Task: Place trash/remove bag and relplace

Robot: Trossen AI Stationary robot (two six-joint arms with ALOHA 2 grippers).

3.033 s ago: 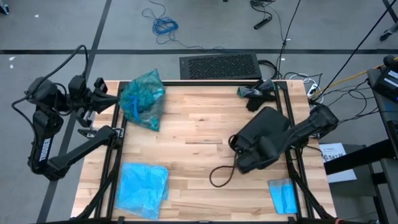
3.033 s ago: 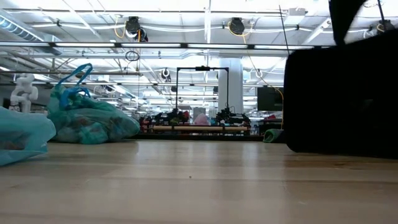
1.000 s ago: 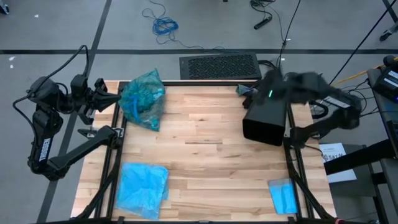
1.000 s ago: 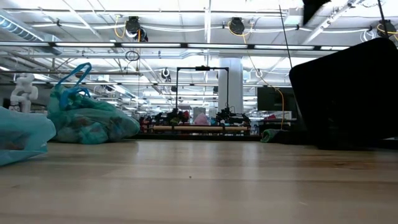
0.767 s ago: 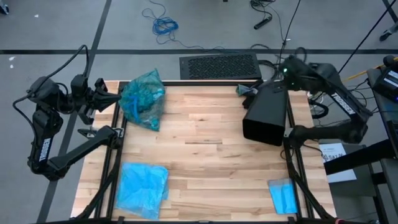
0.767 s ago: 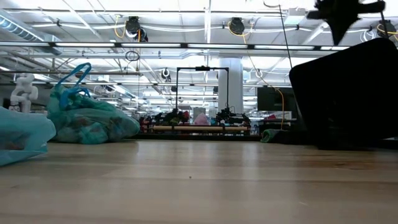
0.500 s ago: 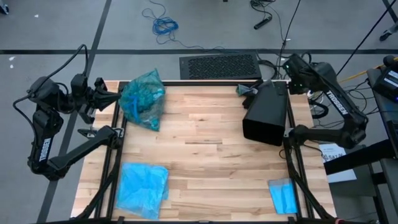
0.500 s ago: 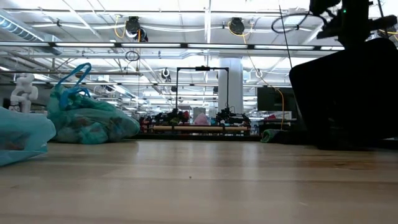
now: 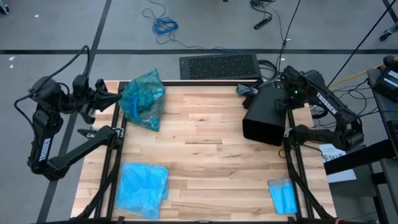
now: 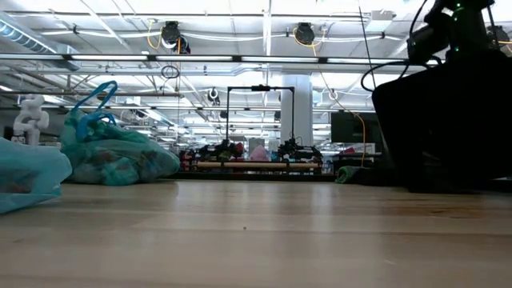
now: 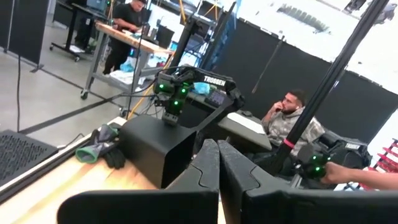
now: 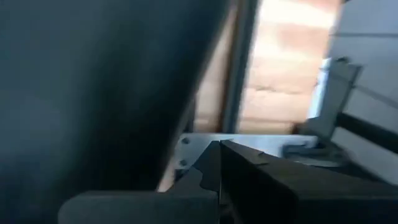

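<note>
At the table's far-left corner I have the dark teal-green bag (image 9: 142, 98), knotted and bulging — in the low view I can make out lumps of trash (image 10: 112, 164) through its crinkly plastic, though not piece by piece. Near the front-left edge lies the lighter sky-blue bag (image 9: 144, 186), flat on the wood and well apart from the full one. A small blue folded cloth (image 9: 283, 195) sits at the front-right corner.

On the right half of the table (image 9: 199, 155) lies the black bin (image 9: 266, 116), on its side, with no liner showing in it. Just behind it, at the far-right edge, I see a pair of black gloves (image 9: 252, 91).

My right gripper (image 9: 287, 93) hangs over the bin's far-right edge — its 2 fingers pressed together, holding nothing. My left gripper (image 9: 111, 98) waits off the table's left edge, just beside the teal bag, its fingers also closed on nothing.

Beyond the table, the left wrist view shows 2 people, 1 seated, 1 standing at a bench.
</note>
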